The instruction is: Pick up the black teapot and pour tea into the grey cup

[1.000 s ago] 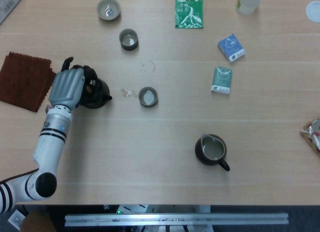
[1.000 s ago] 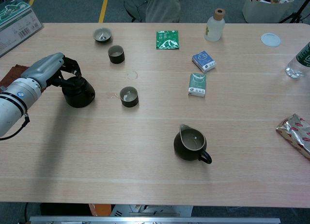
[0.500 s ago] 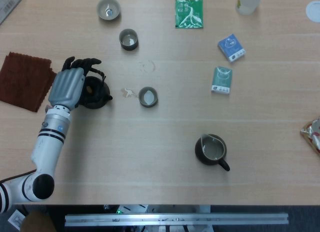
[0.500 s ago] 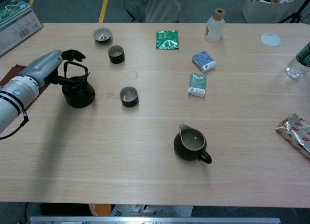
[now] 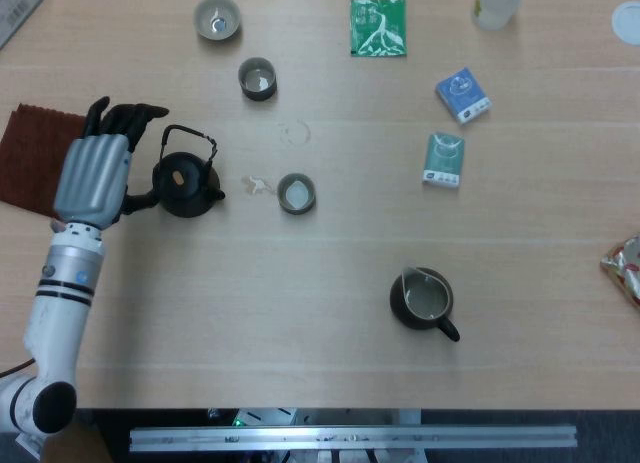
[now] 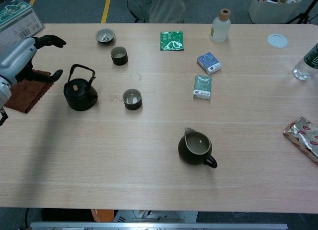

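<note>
The left hand has just let go of the teapot and is drawing away: the teapot (image 5: 187,184) is standing upright on the tabletop (image 5: 330,373), handle arching up over the lid, and nothing is gripping it. The left hand (image 5: 97,168) is still just beside the teapot on its left, fingers spread and holding nothing. In the head view the thumb is reaching toward the teapot's side, and I cannot tell if it is touching; the chest view is showing the left hand (image 6: 30,53) raised and apart from the teapot (image 6: 79,89), over the edge of a brown cloth (image 6: 25,91). The right hand is not showing in either view.

Next move, as I judge it, is calling for the hand to keep drawing away from the teapot, leaving it standing. The handle is looking thin, so a loose grip is risking a tilt and an early spill.

The nearest cup (image 5: 297,193) is standing near the teapot's spout side, a little apart, and I am taking it as the grey pour target, though two more cups (image 5: 257,78) (image 5: 217,17) are sitting further back. A small wet patch (image 5: 258,186) is lying between teapot and nearest cup. A dark pitcher (image 5: 425,300) is standing well apart, nearer the front.
</note>
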Available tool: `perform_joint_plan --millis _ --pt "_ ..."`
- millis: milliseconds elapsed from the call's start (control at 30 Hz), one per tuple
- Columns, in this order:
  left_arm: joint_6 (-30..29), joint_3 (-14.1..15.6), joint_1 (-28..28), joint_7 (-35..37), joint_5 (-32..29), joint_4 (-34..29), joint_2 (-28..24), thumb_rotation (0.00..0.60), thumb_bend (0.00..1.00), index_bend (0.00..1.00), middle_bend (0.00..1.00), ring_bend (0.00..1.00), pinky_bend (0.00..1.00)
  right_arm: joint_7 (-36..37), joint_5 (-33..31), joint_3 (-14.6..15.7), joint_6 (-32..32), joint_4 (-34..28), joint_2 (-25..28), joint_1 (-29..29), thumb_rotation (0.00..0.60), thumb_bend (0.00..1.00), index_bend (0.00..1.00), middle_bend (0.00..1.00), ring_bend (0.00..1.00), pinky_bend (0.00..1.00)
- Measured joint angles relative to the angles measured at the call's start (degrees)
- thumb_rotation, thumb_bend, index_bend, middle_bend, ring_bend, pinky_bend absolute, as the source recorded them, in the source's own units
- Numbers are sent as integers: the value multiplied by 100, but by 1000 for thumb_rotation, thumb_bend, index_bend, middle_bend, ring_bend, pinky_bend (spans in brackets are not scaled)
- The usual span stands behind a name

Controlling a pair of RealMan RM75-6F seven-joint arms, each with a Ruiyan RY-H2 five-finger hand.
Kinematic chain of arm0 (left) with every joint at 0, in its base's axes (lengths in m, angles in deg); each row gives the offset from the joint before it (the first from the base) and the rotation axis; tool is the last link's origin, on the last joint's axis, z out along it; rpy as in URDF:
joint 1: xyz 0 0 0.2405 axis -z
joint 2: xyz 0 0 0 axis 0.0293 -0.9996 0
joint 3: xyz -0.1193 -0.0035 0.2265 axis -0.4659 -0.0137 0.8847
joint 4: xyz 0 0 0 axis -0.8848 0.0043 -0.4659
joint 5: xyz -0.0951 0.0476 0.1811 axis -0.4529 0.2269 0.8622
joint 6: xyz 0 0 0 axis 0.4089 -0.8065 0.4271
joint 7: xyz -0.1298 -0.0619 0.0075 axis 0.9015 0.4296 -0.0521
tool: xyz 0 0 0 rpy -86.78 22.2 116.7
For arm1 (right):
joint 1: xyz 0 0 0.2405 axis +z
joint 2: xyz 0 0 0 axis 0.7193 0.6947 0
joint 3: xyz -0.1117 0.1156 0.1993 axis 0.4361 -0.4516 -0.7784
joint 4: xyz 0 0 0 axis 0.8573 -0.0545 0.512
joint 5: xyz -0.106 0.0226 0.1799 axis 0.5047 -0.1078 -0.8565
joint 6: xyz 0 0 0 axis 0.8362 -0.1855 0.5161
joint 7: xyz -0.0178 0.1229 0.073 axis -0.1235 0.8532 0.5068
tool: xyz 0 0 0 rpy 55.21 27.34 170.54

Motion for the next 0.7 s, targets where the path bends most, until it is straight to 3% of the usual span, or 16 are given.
perform_joint_plan --millis 367,700 --pt "-1105 649 -876 220 1042 -362 -691 600 358 235 251 145 0 109 107 53 351 34 -38 -234 600 308 528 391 293 325" --pt "-1731 1021 -1487 161 1477 -776 -1212 600 358 241 252 145 0 191 221 127 622 -7 39 -465 600 309 528 391 292 324"
